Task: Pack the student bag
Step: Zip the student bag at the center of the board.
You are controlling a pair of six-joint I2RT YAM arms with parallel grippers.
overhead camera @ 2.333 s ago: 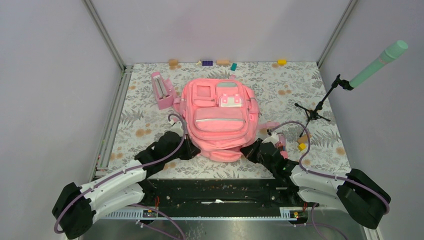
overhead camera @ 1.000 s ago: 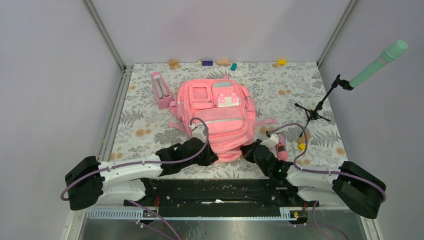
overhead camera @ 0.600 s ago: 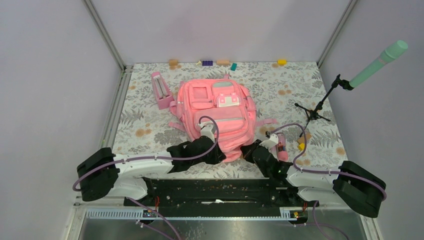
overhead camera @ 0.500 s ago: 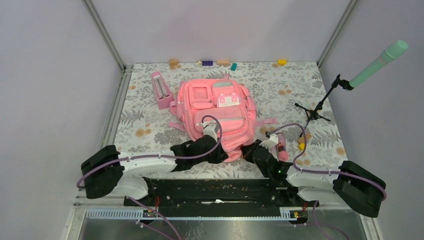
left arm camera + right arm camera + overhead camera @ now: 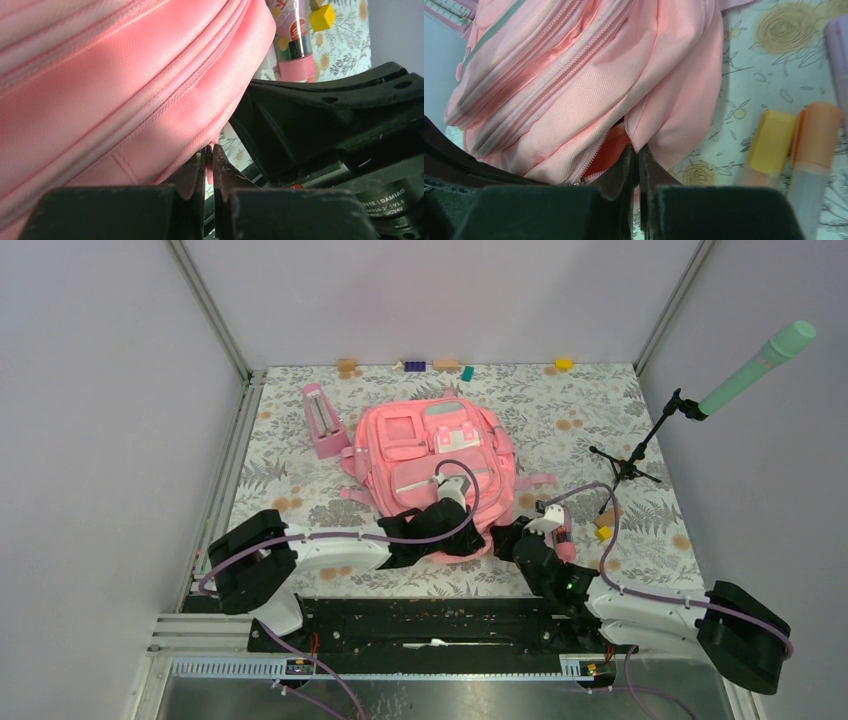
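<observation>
The student bag [image 5: 430, 462], a soft pink backpack, lies front up in the middle of the table. My left gripper [image 5: 473, 538] is at its near edge. In the left wrist view the gripper [image 5: 210, 150] is shut on a small zip pull with a pink tab at the bag's [image 5: 125, 90] lower seam. Just to its right, my right gripper [image 5: 503, 536] is also at the bag. In the right wrist view it [image 5: 638, 148] is shut on a fold of bag fabric [image 5: 659, 115] beside a partly open zip, where orange-red lining [image 5: 605, 152] shows.
A pink bottle [image 5: 562, 530] and a yellow block [image 5: 603, 533] lie right of the bag, with yellow-capped [image 5: 771, 145] and orange [image 5: 816, 142] markers. A pink triangular stand [image 5: 322, 422] is at the back left. A mint microphone on a tripod [image 5: 640, 455] stands right. Small blocks [image 5: 430, 365] line the far edge.
My left arm has swung right along the bag's near edge, from its left corner to just beside the right gripper. The bag turned slightly. The right gripper kept its hold.
</observation>
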